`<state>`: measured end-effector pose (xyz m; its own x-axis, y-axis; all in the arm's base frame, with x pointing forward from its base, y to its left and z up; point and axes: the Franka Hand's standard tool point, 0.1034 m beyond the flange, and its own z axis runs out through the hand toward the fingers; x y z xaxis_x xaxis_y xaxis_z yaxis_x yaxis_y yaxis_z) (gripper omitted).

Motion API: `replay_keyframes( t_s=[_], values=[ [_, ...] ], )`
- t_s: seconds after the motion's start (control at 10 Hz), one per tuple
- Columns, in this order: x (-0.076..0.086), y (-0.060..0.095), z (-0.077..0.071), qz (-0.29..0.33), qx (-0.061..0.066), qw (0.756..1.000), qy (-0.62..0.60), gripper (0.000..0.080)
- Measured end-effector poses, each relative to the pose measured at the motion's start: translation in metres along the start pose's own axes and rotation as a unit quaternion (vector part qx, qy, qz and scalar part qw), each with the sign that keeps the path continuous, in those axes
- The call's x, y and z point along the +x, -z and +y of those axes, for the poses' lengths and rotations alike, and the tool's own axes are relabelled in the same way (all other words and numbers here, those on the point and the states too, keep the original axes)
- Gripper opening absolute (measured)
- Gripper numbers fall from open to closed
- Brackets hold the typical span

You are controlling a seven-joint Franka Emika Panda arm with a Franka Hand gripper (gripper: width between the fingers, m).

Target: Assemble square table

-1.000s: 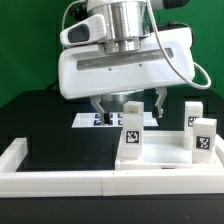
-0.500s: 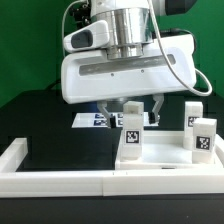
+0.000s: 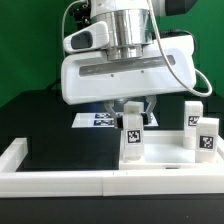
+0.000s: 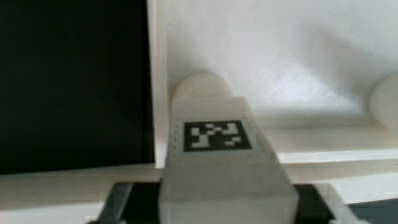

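Square table parts stand gathered at the near side of the surface point(image 3: 40, 110), inside the long white border wall point(image 3: 60, 182) that runs along the front edge and turns up at the exterior view's left; the wall seems meant to give parts a fixed edge to sit against. The white slab point(image 3: 165, 162) lies flat at the exterior view's right, touching that wall. Three tagged leg blocks stand upright on or just behind the slab: the nearest leg point(image 3: 131, 134) toward the middle, a second leg point(image 3: 204, 139) at the exterior view's right, and a third leg point(image 3: 191, 113) just behind it. Standing on end keeps their tags facing the camera and leaves their tops free to be taken from above.

The claw point(image 3: 128, 110) hangs straight down over the nearest leg, one finger on each side of its top. In the wrist view that leg point(image 4: 217, 150) fills the middle, its tag square to the camera, and dark finger pads point(image 4: 125, 197) sit close at its top end. The fingers stand narrowed around the block; whether they already press on it or stand a hair apart I cannot tell. The centred, vertical approach looks chosen so both fingers meet flat faces together and the leg does not tip.

The marker board point(image 3: 100, 119) lies flat on the dark surface behind the claw, apart from the parts.

My judgement: the step in hand is screwing a leg into the slab, and the assembly is well along, since three legs stand at the slab's corners.
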<state>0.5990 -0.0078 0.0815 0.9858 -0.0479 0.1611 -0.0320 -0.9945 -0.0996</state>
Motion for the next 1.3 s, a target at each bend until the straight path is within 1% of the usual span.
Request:
replay_keyframes(
  t_s=[0.1,0.3,0.4,0.5,0.7,0.8,0.9,1.1,1.2,1.3],
  values=[
    [0.000,0.000,0.000,0.000,0.001,1.000,-0.011,0.0290],
    [0.000,0.000,-0.002,0.004,0.006,0.997,-0.082,0.0290],
    [0.001,-0.001,-0.007,0.021,0.008,0.988,-0.155,0.0290],
    [0.001,-0.001,-0.009,0.030,0.009,0.980,-0.198,0.0290],
    [0.002,-0.001,-0.010,0.042,0.008,0.951,-0.305,0.0293],
    [0.002,-0.001,-0.010,0.042,0.010,0.930,-0.364,0.0294],
    [0.002,-0.002,-0.010,0.041,0.011,0.907,-0.418,0.0294],
    [0.002,-0.003,-0.012,0.043,0.011,0.848,-0.527,0.0297],
    [0.002,-0.003,-0.012,0.043,0.009,0.837,-0.545,0.0298],
    [0.002,-0.003,-0.011,0.041,0.012,0.825,-0.564,0.0298]
  ],
)
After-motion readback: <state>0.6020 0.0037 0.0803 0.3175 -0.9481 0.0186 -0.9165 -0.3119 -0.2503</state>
